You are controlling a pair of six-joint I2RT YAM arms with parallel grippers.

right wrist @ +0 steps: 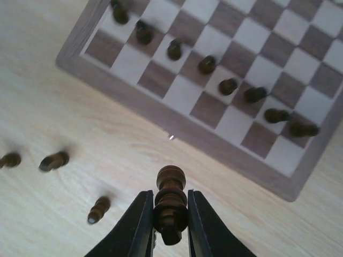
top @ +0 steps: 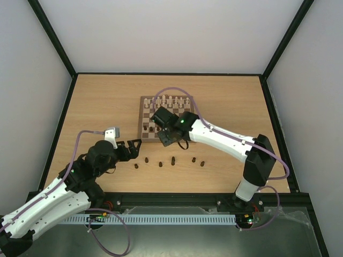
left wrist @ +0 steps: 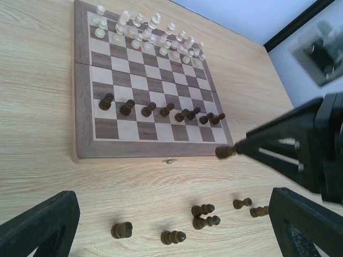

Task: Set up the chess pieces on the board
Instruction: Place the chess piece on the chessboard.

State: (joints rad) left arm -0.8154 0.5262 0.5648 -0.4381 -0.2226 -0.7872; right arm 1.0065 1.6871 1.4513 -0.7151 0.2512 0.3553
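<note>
A dark piece held by the board

The right gripper [right wrist: 170, 214] is closed tight on one dark chess piece [right wrist: 171, 184]. Its two fingers pinch the upper part, and the round base pokes out past the tips. The piece is over the table [top: 96, 107], just beside the near frame of the board [left wrist: 81, 118], close to the clasp. Eight dark pieces [left wrist: 148, 109] stand in a row on the board, in the second row from its near edge. Seven loose dark pieces [left wrist: 172, 236] are on the table in front of the board. The cream-white pieces [left wrist: 144, 32] fill the far side. The left gripper [top: 135, 145] is wide open and holds nothing. It hangs over the table, just left of the loose pieces.
</note>
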